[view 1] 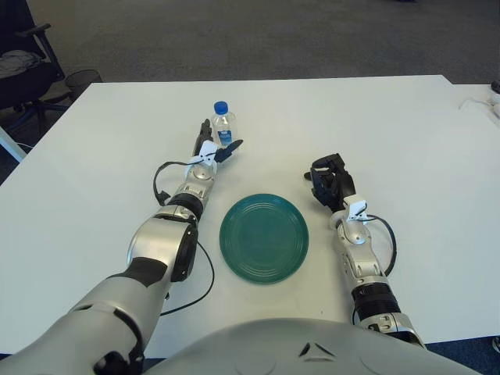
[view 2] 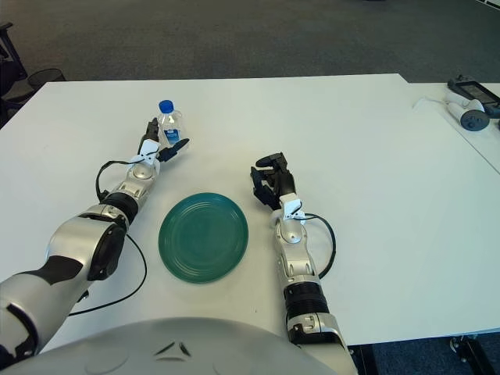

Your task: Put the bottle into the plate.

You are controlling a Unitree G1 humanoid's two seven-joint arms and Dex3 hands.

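Clear plastic, blue-capped, the bottle [view 1: 223, 125] stood upright on the white bench [view 1: 406, 133], beyond the teal plate [view 1: 264, 237]. Left hand [view 1: 212, 148] reached it with fingers spread around its base, not yet closed; a glancing touch could topple it. Right hand [view 1: 330, 180] sat curled, empty, beside the plate. Nothing blocked the path.

White table [view 1: 391, 125]: green plate [view 1: 264, 237], upright bottle [view 1: 223, 123].

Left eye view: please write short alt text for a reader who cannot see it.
The robot's left hand reaches around an upright water bottle on a white table, fingers open. An empty green plate lies nearer; the right hand shows to the plate's right.
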